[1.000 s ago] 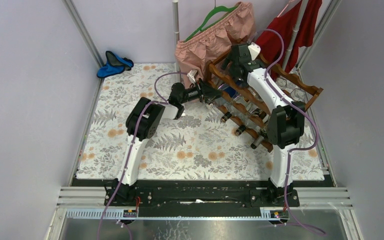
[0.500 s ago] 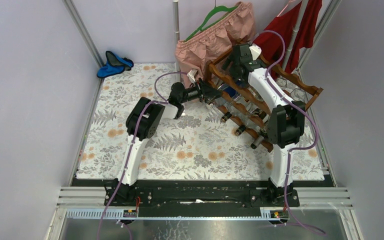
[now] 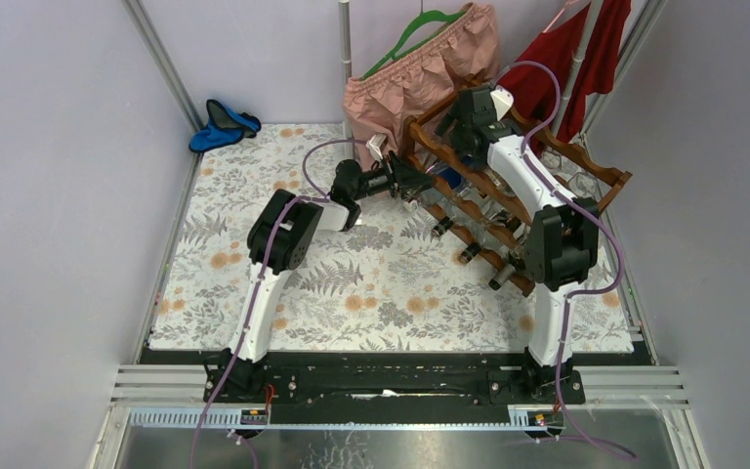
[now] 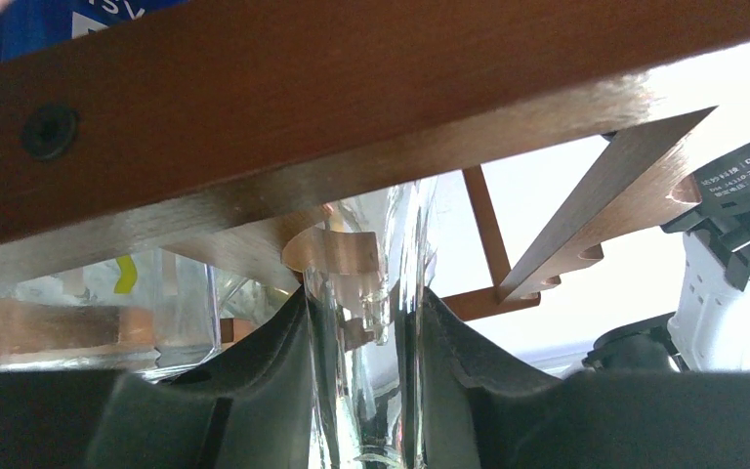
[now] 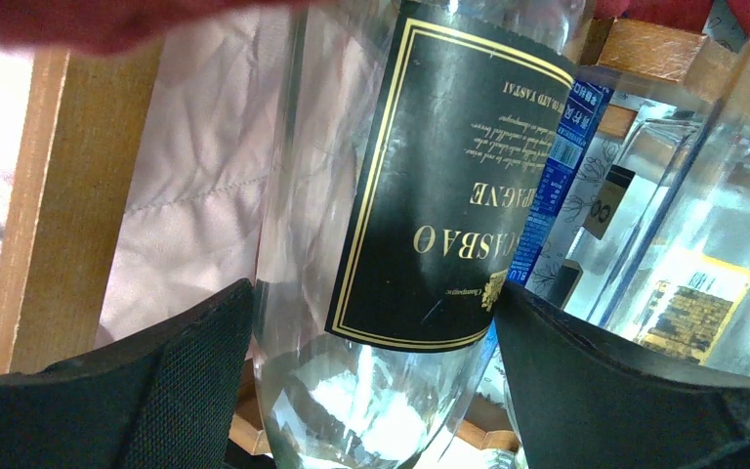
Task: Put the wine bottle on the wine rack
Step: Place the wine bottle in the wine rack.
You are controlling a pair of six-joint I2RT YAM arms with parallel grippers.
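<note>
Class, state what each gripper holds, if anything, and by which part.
Left gripper clamps a clear bottle neck; right gripper grips the black-labelled wine bottle by its body.

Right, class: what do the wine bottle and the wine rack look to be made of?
The wine bottle: clear glass, probably; see-through, shiny, with a black gold-edged label. The wine rack: reddish-brown wood, seemingly varnished; grain streaks and a sheen.
</note>
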